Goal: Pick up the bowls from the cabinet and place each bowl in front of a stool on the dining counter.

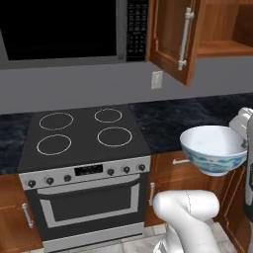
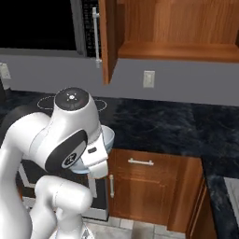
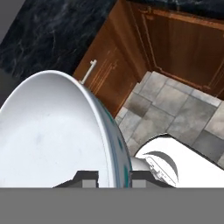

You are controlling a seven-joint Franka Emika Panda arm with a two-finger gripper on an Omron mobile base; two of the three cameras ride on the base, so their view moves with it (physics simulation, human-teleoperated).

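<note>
fingers [image 3: 114, 178] clamped on patterned bowl [image 1: 213, 148] rim, above black worktop [image 1: 178, 121], tiled floor [image 3: 175, 109]

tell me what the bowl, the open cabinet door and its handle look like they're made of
Patterned bowl: looks like glazed ceramic, glossy white inside with a blue-green painted band outside; could be melamine.
Cabinet door: reddish-brown wood with visible grain and a satin sheen.
Bar handle: seems brushed metal, pale silver with soft highlights.

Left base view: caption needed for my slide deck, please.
Gripper pinching the patterned white bowl's rim, holding it above the floor beside the stove, cabinet door open.
</note>
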